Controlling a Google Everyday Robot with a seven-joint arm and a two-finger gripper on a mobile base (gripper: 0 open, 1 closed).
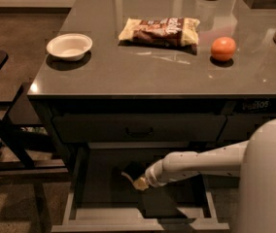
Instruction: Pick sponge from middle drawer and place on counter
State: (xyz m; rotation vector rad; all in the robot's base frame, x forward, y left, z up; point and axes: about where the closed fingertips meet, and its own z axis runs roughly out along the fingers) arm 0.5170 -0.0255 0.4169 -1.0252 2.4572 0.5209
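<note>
- The end effector (131,178) is down inside the open drawer (73,200), near the middle of its floor; clenched or released, I cannot tell.
- The sponge (134,169) shows as a dark lump at its tip, in the drawer.
- On the tabletop (147,72): bowl (69,46) left, snack bag (160,31) far middle, orange (223,48) right.

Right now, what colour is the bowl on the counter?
The bowl is white, camera view; the gripper is in the middle drawer.
</note>
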